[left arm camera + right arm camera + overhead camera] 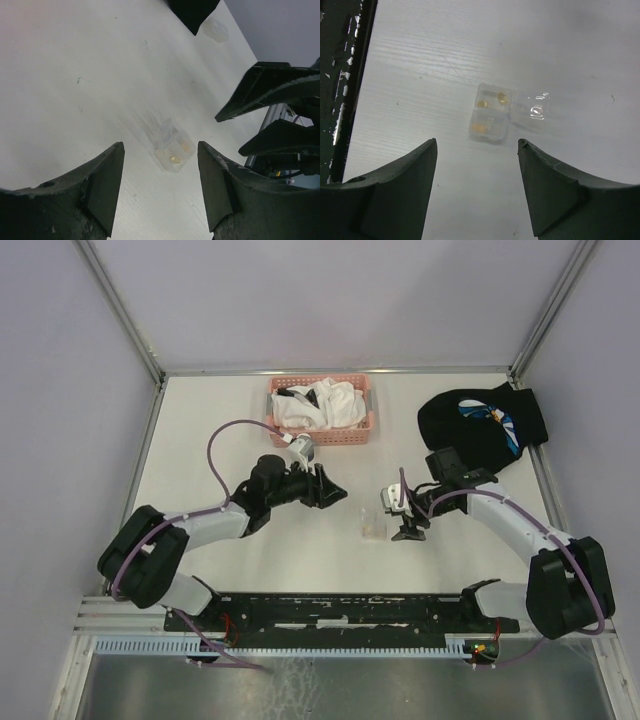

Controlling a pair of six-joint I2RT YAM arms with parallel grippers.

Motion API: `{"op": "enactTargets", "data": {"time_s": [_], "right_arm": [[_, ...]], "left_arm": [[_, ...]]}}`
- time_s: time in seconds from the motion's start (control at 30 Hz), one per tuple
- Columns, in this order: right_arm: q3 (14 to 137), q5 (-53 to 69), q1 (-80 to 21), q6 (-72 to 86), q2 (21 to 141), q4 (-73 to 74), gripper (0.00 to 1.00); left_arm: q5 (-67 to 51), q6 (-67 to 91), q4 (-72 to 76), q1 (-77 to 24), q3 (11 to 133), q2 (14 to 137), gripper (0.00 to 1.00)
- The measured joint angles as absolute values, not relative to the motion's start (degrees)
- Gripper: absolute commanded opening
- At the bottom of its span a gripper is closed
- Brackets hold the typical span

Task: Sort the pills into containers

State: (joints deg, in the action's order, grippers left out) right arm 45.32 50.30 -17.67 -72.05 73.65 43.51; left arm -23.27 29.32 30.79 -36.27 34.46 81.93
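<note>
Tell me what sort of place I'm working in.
Likely a robot test cell: a white table boxed in by plain grey panels on aluminium frame posts, with staged props such as a pink mesh basket of white cloths.

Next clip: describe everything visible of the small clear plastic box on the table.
The clear plastic box is small, flat, rectangular and colourless, divided into compartments. A few small yellowish pills lie inside, and one clear lid flap looks swung open to the side. It sits on the white table between the arms. The left claw and right claw stand open near it; neither touches it.
</note>
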Motion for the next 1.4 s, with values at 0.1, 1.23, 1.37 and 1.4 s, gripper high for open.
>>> {"op": "enactTargets", "data": {"time_s": [0.1,1.23,1.37,1.4], "right_arm": [[45.10,49.84,-19.31,-72.55,73.65,42.94,0.68],[49.71,40.18,-21.89,-55.27,86.06,38.48,0.63],[51.24,40.21,-22.09,-51.86,88.14,38.15,0.64],[51.59,40.16,-22.09,-51.03,88.62,38.13,0.64]], "left_arm": [[-23.62,30.46,30.52,-35.18,35.14,85.12,0.62],[-30.15,35.68,39.46,-34.52,38.76,100.55,0.50],[-30.15,35.81,39.44,-34.52,39.53,101.54,0.49],[-30.17,35.83,39.40,-34.52,39.86,101.89,0.49]]}}
